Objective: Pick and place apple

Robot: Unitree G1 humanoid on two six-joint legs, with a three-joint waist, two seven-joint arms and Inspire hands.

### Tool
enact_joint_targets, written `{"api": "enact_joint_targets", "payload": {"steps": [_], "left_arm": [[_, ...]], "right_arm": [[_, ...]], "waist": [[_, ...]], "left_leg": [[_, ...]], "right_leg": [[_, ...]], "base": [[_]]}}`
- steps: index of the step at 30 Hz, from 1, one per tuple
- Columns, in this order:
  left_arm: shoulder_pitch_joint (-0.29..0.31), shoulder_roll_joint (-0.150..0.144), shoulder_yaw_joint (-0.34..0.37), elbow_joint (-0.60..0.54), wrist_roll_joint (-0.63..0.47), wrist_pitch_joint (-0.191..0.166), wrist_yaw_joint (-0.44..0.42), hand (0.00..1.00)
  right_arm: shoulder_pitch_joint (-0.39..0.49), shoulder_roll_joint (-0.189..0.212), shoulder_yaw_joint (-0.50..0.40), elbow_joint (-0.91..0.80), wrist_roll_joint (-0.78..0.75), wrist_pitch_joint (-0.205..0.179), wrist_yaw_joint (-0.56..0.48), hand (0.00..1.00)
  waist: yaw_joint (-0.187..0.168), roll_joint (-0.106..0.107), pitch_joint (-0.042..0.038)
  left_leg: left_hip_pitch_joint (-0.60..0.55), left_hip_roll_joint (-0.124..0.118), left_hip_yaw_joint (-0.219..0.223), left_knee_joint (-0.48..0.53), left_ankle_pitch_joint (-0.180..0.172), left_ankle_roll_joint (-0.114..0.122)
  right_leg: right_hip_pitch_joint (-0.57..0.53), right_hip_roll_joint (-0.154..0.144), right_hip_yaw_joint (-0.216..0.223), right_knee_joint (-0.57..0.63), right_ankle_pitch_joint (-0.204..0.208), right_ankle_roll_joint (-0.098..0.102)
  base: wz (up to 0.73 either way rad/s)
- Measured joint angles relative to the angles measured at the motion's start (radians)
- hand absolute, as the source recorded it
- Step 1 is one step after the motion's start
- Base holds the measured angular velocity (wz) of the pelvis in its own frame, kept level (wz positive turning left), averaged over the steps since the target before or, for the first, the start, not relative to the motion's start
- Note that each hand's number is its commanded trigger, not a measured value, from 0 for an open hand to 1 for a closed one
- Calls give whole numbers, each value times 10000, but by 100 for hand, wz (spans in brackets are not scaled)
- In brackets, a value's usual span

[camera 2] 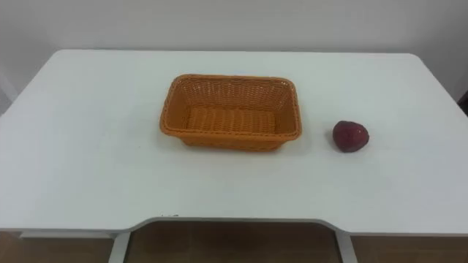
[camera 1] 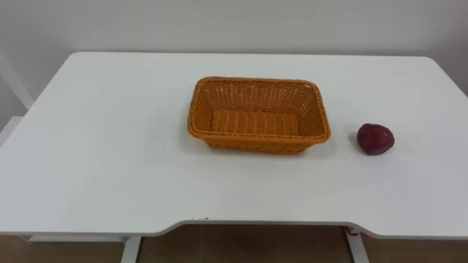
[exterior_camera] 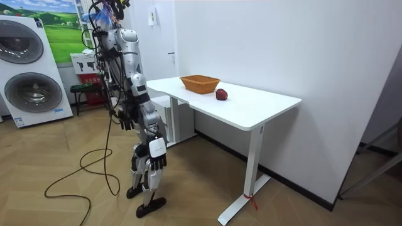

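Beyond the surface's [camera 1: 241,212] near edge, the apple [camera 1: 375,139] sits apart, right of the empty basket [camera 1: 257,115], so the right robot hand [exterior_camera: 158,161], hanging low, fully open, should probably grasp from above.

No text, number or sign can be read anywhere. In the room view, a small sticker [exterior_camera: 18,117] sits low on the front of the lower washing machine [exterior_camera: 31,91]. A pale card [exterior_camera: 152,19] hangs on the wall, and the print on both is too small to make out.
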Motion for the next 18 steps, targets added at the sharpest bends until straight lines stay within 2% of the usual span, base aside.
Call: {"api": "enact_joint_targets", "payload": {"steps": [5,8,10,13,17,18], "left_arm": [[23,-4,-16,3,-43,-3,16,0],[14,-32,2,4,-259,5,36,0],[55,-32,6,-7,-460,0,34,0],[55,-31,121,-7,-740,-27,32,0],[267,-33,794,-10,-806,-279,281,0],[285,-26,863,-10,-805,-339,348,0]], "right_arm": [[-135,0,-11,40,70,8,-127,0],[-174,1,-87,-4,826,10,-499,0],[-185,2,-488,-48,1996,-25,-758,0],[-117,34,-1449,-207,4598,-214,-1223,0],[-41,73,-3042,-933,9388,-598,-2153,0],[-22,74,-3258,-1048,9865,-687,-2280,0]], "waist": [[5,3,4],[9,6,3],[8,5,3],[-40,16,3],[-356,46,14],[-418,49,14]], "left_leg": [[-37,5,15,-14,0,0],[-38,4,22,-33,-1,0],[-36,1,22,-32,-3,3],[-23,-5,49,-45,-4,5],[-14,-6,59,-57,-5,6],[-14,-21,60,-60,-5,6]], "right_leg": [[-49,3,18,1,0,0],[-58,34,186,-6,-1,0],[-47,30,175,-26,0,0],[-9,35,226,-160,1,-1],[34,42,235,-203,3,-1],[35,40,234,-204,3,-1]], "base": [[-1],[0],[0],[0],[0],[0]]}}
